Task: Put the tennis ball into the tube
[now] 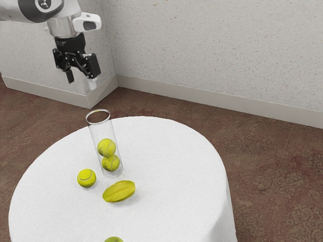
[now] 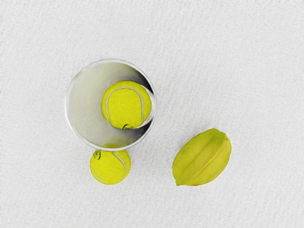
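Observation:
High above the table's far part, my gripper (image 1: 81, 79) stands open with nothing between its fingers. The clear tube (image 1: 93, 132) is upright on the table, below the gripper; two tennis balls (image 1: 106, 147) are stacked inside it. Another tennis ball (image 1: 86, 178) lies outside, close to the tube's base. Seen from above in the wrist view, the tube's round rim (image 2: 69, 116) surrounds the upper ball (image 2: 124, 105), and the loose ball (image 2: 110, 167) is partly hidden behind the rim.
A yellow-green star fruit (image 1: 119, 191), also in the wrist view (image 2: 202, 157), lies beside the tube and loose ball. Part of a greenish round object (image 1: 114, 239) appears at the exterior view's lower edge. The round table (image 1: 171, 171) has a white cloth.

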Action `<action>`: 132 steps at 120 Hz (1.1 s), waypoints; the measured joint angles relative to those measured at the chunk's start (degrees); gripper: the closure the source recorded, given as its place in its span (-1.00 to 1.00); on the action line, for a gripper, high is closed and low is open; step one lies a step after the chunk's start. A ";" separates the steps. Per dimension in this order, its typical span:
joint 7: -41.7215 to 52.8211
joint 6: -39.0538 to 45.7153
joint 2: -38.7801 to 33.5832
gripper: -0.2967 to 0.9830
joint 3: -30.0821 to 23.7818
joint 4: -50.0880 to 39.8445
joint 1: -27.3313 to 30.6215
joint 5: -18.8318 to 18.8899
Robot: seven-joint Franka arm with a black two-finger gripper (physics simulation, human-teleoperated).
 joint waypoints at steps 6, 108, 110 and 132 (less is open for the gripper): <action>0.12 0.66 0.01 -0.54 -0.04 0.03 0.33 0.03; 15.83 49.45 -30.73 -0.54 58.24 -58.69 -45.44 27.06; 16.26 50.26 -30.61 -0.54 60.44 -58.37 -47.03 27.54; 20.19 56.69 -29.58 -0.54 72.47 -55.88 -56.52 30.81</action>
